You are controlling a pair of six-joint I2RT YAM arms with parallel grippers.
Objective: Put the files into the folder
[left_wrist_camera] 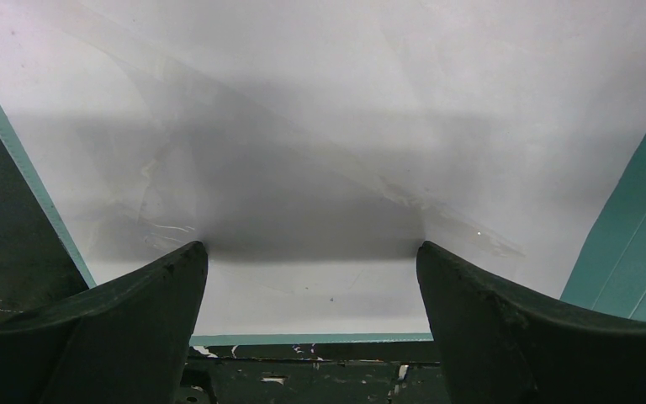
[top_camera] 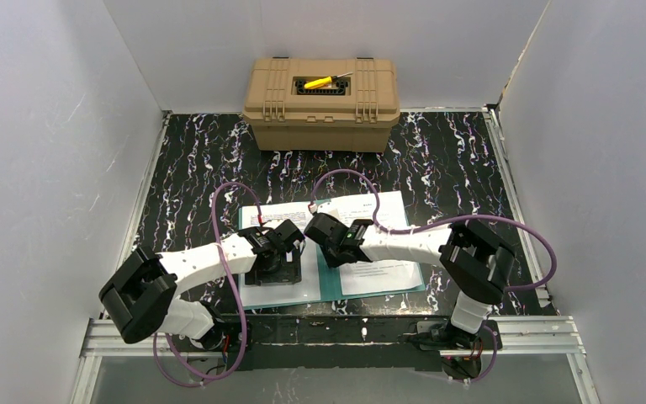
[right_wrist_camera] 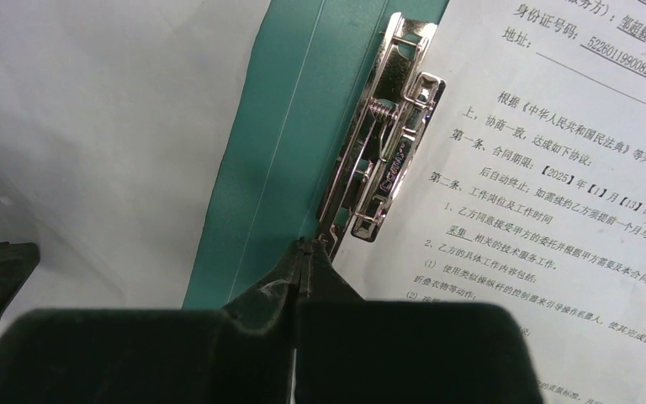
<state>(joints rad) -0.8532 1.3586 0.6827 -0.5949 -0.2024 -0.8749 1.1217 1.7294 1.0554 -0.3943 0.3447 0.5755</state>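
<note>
A teal folder [top_camera: 330, 282] lies open on the marbled black table, with a white file on each leaf. The left file [top_camera: 262, 292] looks blank in the left wrist view [left_wrist_camera: 320, 126]. The right file [top_camera: 387, 215] shows printed black text [right_wrist_camera: 555, 168]. My left gripper [left_wrist_camera: 311, 246] stands open just above the left file, nothing between its fingers. My right gripper [right_wrist_camera: 305, 246] is shut, its tips at the lower end of the folder's metal clip [right_wrist_camera: 387, 143] beside the teal spine [right_wrist_camera: 277, 151]. From above, only the right gripper is over the folder's middle.
A tan toolbox [top_camera: 321, 101] stands at the back of the table, a yellow-handled tool [top_camera: 320, 82] in its lid recess. White walls close in on both sides. An aluminium rail [top_camera: 328, 332] runs along the near edge. Purple cables [top_camera: 235, 194] loop over the arms.
</note>
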